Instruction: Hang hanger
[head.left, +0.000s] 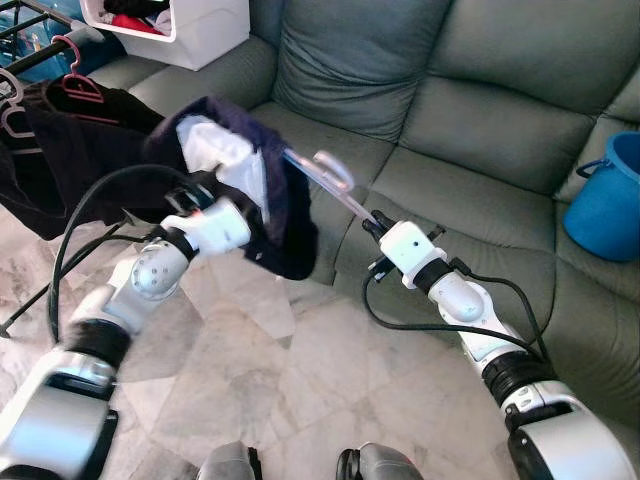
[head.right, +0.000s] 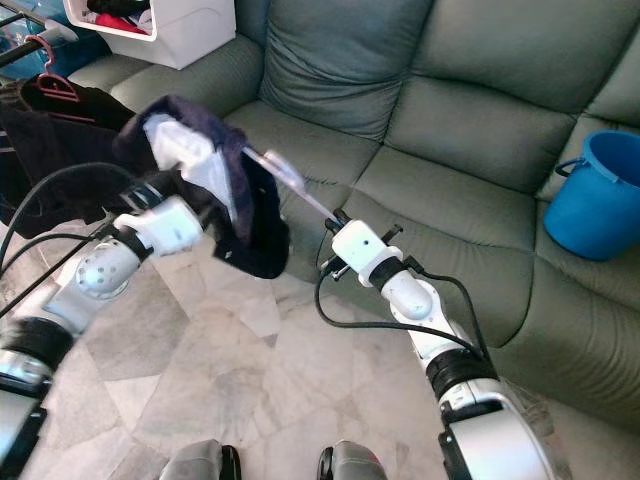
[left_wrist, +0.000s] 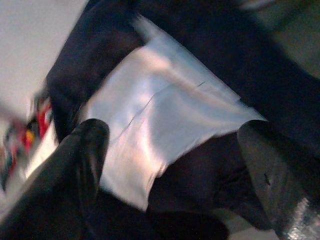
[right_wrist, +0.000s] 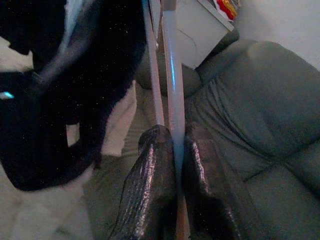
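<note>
Both silver arms reach out over the pale marble floor (head.left: 300, 370) toward a grey-green leather sofa (head.left: 450, 120). Right gripper (right_wrist: 170, 150) has its 2 black fingers pinched shut on the thin pale arm of the hanger (head.left: 330, 178), which is held in the air between the arms, in front of the sofa's seat edge. A dark navy garment (head.left: 275, 205) with a white inner panel is draped over the hanger's far end; the left gripper (left_wrist: 170, 165) has its fingers spread wide against that cloth, not visibly clamping anything. I judge the hanger light, stiff and smooth, likely to twist in a narrow pinch, while the soft, limp cloth may slide off; a hold near the hook would steady it. At far left, dark clothes on a pink hanger (head.left: 75, 85) hang from a drying rack (head.left: 25, 20). A blue bucket (head.left: 610, 200) sits on the sofa.
</note>
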